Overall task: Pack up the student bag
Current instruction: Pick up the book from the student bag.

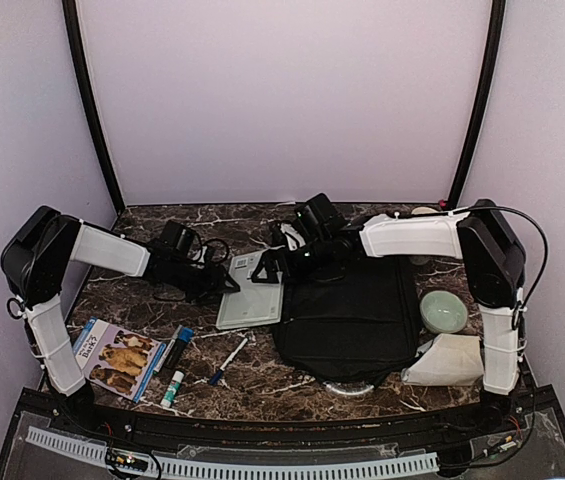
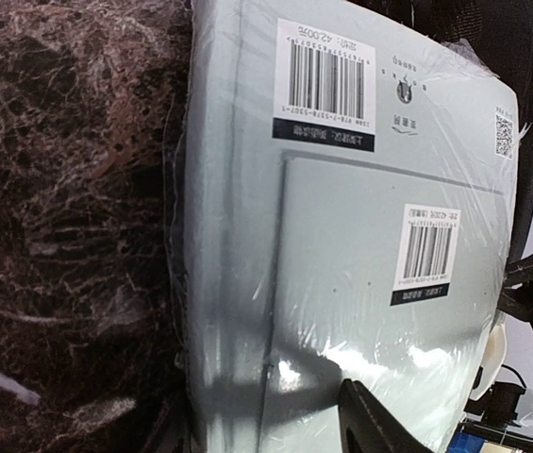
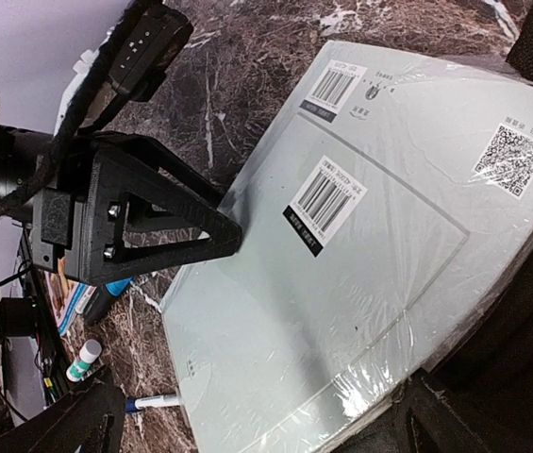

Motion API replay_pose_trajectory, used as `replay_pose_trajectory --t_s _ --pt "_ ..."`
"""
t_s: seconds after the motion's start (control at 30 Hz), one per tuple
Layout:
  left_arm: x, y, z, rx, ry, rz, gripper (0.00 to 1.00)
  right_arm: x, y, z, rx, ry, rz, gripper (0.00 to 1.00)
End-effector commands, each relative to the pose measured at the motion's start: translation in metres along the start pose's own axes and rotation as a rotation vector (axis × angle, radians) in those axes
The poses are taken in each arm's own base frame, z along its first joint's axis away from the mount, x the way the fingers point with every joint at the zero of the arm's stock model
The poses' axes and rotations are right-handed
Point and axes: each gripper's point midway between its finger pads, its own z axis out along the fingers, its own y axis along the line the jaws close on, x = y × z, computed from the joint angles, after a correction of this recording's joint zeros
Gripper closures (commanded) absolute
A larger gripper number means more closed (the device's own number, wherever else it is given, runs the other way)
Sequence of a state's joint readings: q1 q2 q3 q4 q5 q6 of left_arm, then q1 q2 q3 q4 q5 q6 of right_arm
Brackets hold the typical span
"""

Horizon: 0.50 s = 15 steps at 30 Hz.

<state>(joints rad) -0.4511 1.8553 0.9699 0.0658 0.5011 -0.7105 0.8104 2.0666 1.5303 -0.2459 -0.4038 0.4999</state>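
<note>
Top external: student bag lies flat on the table, right of centre frame. Shrink-wrapped grey book sits just left of it, its edge touching the bag.

Right wrist: right jaws are spread wide, fingers at the lower corners with the book between them. One left finger touches the book's edge; the other is hidden, so can't tell whether the left jaws are pinching.

Green bowl and white pouch are right of the bag. Dog book, marker, glue stick and pen are lower left.
</note>
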Motion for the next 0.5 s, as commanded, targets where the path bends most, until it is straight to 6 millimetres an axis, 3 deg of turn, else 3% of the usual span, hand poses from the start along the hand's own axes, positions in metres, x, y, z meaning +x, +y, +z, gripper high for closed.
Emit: replay_pose_trajectory --t_s 0.0,0.13,0.47 --pt "0.019 -0.006 0.017 0.012 0.059 0.048 0.45 0.032 0.016 0.003 -0.068 0.134 -0.017 0.02" --pt "0.021 -0.008 0.016 0.033 0.059 0.057 0.44 0.032 0.024 -0.007 -0.089 0.128 -0.035 0.0" --pt "0.026 0.001 0.016 0.009 0.068 0.046 0.45 0.047 0.0 -0.008 0.009 0.15 0.045 0.01"
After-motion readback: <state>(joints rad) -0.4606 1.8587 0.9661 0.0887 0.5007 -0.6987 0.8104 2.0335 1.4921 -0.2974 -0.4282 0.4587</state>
